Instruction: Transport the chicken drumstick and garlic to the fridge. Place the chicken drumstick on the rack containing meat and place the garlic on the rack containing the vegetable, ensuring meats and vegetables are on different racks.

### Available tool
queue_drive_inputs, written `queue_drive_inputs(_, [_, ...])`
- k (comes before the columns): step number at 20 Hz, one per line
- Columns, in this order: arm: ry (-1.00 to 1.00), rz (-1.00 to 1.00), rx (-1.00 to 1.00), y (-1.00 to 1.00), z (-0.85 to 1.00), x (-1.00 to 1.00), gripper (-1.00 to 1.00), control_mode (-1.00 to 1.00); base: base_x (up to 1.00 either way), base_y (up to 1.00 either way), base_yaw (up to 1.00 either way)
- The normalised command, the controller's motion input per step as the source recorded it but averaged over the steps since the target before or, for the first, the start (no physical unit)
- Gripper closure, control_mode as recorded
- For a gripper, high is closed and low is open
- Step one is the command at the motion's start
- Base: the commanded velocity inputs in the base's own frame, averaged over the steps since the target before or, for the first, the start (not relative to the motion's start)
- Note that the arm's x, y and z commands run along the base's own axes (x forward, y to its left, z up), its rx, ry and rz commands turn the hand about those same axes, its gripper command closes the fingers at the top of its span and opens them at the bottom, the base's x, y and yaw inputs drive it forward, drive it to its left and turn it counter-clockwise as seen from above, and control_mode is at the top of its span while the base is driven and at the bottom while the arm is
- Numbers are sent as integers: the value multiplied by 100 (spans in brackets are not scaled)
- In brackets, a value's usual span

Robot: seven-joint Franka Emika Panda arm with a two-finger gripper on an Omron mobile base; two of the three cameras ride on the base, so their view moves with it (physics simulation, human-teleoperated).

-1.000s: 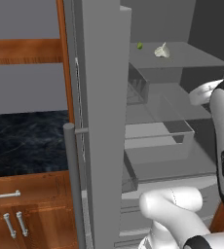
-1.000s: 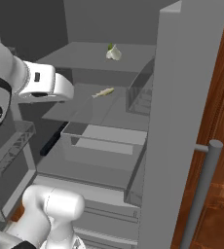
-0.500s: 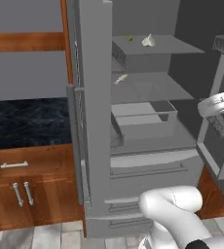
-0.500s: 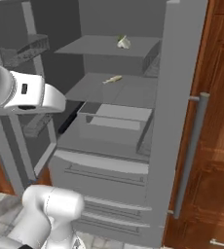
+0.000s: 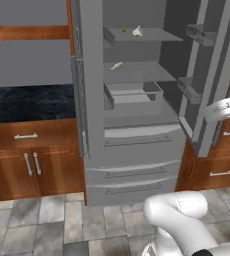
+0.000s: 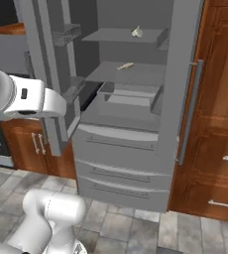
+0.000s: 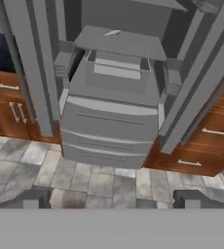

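Observation:
The grey fridge (image 5: 137,145) (image 6: 121,149) (image 7: 109,121) stands open. On its uppermost rack (image 5: 154,35) (image 6: 108,35) sit the off-white garlic (image 5: 137,32) (image 6: 137,32) and, just left of it, a tiny green vegetable (image 5: 124,30). One level lower, the second rack (image 5: 144,74) (image 6: 141,75) (image 7: 131,44) carries a fish (image 5: 116,65) (image 6: 125,66) (image 7: 112,33), small and pale tan from here. My gripper (image 7: 113,200) is open and holds nothing, well back from the fridge and pointing at its lower drawers.
Both fridge doors (image 5: 207,75) (image 6: 46,74) swing outward with bins on them. A clear drawer (image 5: 132,95) juts out under the second rack. Wooden cabinets (image 5: 32,165) and a dark counter (image 5: 27,100) lie left, tall wooden panels (image 6: 220,124) right. Tiled floor (image 7: 94,182) spreads in front.
The whole picture has shifted: the base has backed away from the fridge, which now looks smaller and shows down to the floor. The items on the racks have not moved.

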Motion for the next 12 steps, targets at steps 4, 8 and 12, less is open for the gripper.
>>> queue_drive_inputs(4, [0,0,0,0,0,0,-100,100,-100,45,0])
queue_drive_inputs(8, [0,0,0,0,0,0,-100,100,-100,56,0])
queue_drive_inputs(12, [0,0,0,0,0,0,-100,100,-100,48,0])
